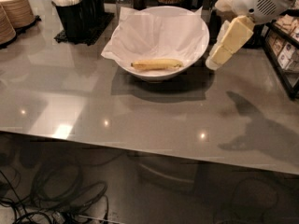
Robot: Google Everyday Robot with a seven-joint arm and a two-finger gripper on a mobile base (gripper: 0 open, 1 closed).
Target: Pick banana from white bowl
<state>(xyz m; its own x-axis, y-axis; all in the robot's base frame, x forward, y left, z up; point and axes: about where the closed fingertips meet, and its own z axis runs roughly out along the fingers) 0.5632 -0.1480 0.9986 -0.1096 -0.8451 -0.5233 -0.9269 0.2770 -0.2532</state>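
Note:
A yellow banana (156, 65) lies flat in the white bowl (198, 50), on its crinkled white paper lining. The bowl stands on the grey table toward the back middle. My gripper (218, 55) hangs from the white arm at the upper right. It points down and to the left, just beside the bowl's right rim and above the table. It holds nothing. The banana is about a bowl's half-width to its left.
Stacked tan paper bowls (14, 10) stand at the back left. A black holder with white utensils (77, 10) is behind the bowl's left side. A rack with packets (285, 45) stands at the right edge. Cables (51, 195) lie on the floor below the table's front edge.

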